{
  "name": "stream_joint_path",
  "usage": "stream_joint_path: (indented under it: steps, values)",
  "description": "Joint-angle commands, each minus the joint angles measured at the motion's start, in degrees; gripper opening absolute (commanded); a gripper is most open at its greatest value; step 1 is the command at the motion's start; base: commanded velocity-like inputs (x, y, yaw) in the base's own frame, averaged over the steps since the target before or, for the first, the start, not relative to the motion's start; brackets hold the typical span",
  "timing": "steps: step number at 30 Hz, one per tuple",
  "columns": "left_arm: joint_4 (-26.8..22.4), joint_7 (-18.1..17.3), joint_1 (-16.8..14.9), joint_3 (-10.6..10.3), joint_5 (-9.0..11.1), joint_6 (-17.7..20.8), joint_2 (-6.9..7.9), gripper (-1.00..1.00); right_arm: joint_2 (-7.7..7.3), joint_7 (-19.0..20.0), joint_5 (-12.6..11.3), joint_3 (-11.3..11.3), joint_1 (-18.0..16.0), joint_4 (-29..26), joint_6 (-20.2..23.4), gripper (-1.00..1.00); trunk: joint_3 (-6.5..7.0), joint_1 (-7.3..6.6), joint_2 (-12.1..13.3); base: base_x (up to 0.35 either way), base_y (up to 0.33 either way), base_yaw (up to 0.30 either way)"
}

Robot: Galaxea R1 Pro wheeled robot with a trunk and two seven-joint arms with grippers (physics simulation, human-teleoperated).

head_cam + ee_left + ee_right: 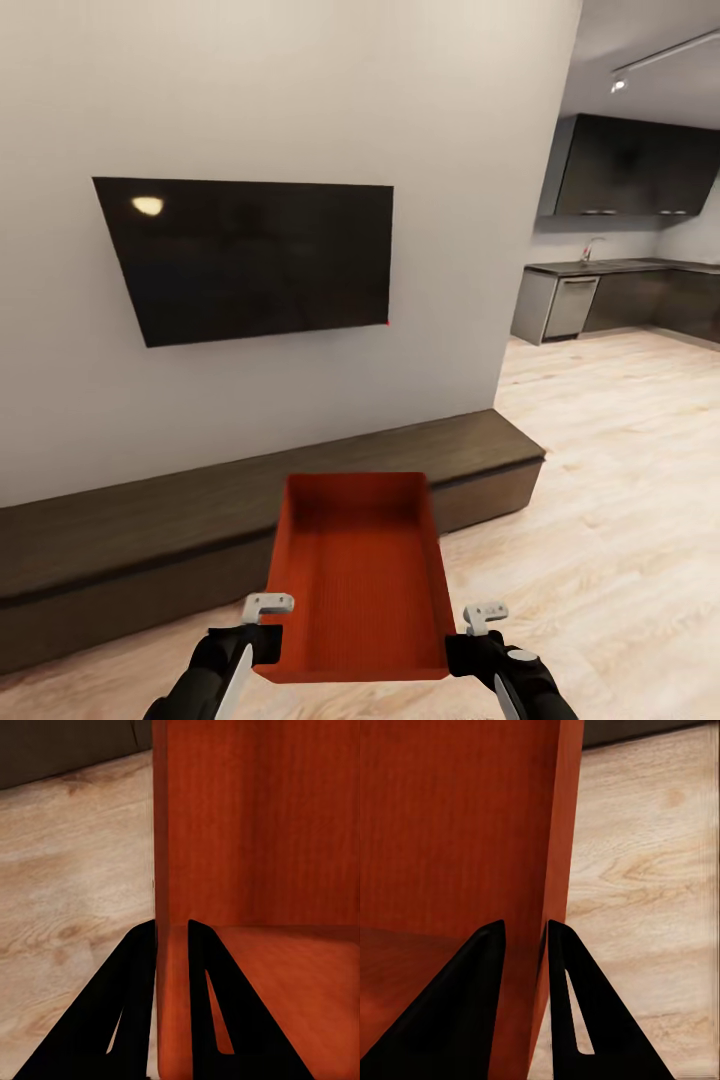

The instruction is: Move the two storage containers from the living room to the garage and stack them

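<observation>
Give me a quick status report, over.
Left gripper and right gripper each shut on a side wall of the red-orange rectangular storage bin. Bin held level over light wood-plank floor. Dark low cabinet close ahead.

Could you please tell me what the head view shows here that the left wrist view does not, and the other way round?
The head view alone takes in the wall TV, the top of the dark low cabinet, the kitchen counter beyond, the right gripper and the whole open storage container. The left wrist view alone gives the close detail: the left gripper has its fingers straddling the container's thin side wall, one outside, one inside. Both views share the red-orange container, the left gripper and the wood-plank floor.
</observation>
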Motion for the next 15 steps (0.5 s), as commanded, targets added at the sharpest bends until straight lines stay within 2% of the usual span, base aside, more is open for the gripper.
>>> stream_joint_path:
  steps: [1, 15]
  values:
    - [-0.21, 0.19, -0.06, 0.36, -0.14, 0.42, -0.03, -1.0, 0.05, 0.55, -0.51, 0.12, 0.01, -0.08, 0.4, -1.0, 0.18, -0.22, 0.38, 0.0, 0.0, -0.262]
    - [-0.2, 0.18, -0.06, 0.36, -0.14, 0.42, -0.09, -1.0, 0.05, 0.55, -0.51, 0.12, 0.01, -0.08, 0.47, -1.0, 3.46, -3.3, 5.99, 0.0, 0.0, -0.262]
